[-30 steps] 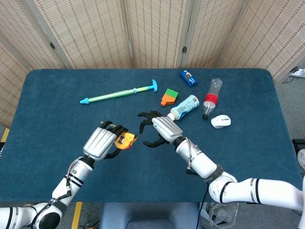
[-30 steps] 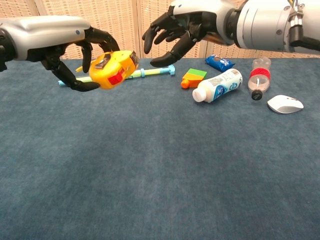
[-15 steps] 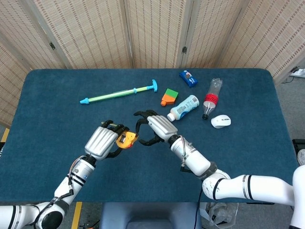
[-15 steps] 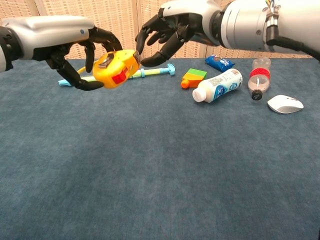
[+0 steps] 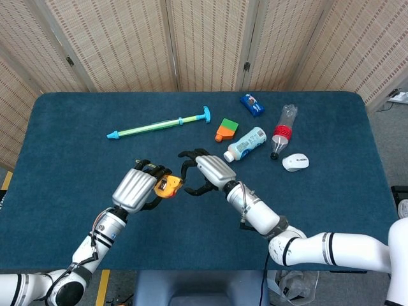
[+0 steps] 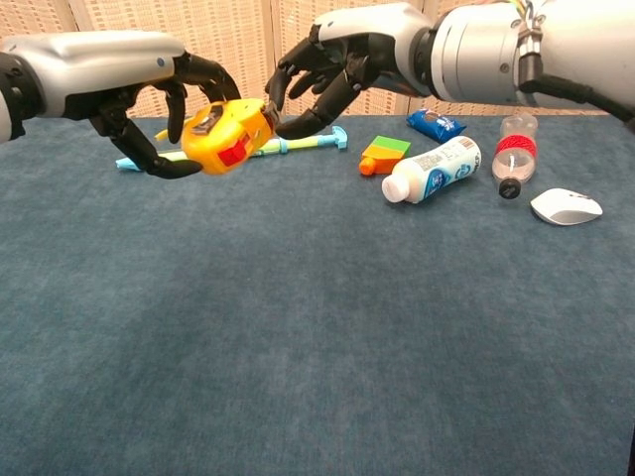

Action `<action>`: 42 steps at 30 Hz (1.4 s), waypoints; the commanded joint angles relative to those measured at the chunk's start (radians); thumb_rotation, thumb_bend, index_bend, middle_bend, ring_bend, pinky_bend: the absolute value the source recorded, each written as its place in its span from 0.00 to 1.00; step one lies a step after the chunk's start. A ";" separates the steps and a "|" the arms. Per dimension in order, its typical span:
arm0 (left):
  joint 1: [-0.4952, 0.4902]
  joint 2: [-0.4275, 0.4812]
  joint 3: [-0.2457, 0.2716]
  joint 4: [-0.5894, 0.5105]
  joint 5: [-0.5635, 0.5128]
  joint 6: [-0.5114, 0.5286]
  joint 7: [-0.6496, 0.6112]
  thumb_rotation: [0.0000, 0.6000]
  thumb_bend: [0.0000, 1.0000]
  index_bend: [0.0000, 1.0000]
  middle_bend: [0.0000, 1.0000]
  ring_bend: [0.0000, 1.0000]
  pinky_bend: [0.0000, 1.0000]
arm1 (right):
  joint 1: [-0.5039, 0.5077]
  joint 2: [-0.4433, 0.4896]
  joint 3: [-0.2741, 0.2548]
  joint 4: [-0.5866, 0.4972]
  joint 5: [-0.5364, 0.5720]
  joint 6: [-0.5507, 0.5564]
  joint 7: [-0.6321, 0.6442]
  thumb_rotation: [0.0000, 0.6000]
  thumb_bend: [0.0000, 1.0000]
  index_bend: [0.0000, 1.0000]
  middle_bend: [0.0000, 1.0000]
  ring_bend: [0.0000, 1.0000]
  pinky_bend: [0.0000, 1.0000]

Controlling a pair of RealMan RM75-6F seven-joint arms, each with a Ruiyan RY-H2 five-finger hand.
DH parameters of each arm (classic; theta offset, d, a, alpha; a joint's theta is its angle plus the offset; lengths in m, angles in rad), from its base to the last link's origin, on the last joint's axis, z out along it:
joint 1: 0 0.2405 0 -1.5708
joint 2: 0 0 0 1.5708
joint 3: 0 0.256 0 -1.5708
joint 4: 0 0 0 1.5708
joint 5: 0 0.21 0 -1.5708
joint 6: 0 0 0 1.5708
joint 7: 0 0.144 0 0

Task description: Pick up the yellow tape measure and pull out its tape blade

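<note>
My left hand [image 5: 135,190] grips the yellow tape measure [image 5: 167,186] above the blue table, left of centre. In the chest view the yellow case [image 6: 226,136], with its red button facing front, tilts in the left hand [image 6: 149,99]. My right hand [image 5: 207,171] reaches in from the right with its fingers spread. In the chest view the right hand [image 6: 342,59] has its thumb and a finger on either side of the case's right corner, touching or nearly touching it. No tape blade shows outside the case.
At the back of the table lie a green-and-blue toy pump [image 5: 159,123], a green-and-orange block [image 5: 226,129], a white bottle [image 5: 245,143], a blue packet [image 5: 252,104], a clear bottle with a red label [image 5: 284,132] and a white mouse [image 5: 295,162].
My right hand has moved left until its fingertips are at the tape measure's corner. The left hand has kept hold of the case.
</note>
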 commanded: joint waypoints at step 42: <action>0.016 0.009 0.043 0.078 0.003 0.004 -0.051 1.00 0.43 0.52 0.57 0.50 0.19 | -0.025 0.029 -0.014 -0.029 -0.015 0.053 0.016 1.00 0.47 0.64 0.24 0.18 0.04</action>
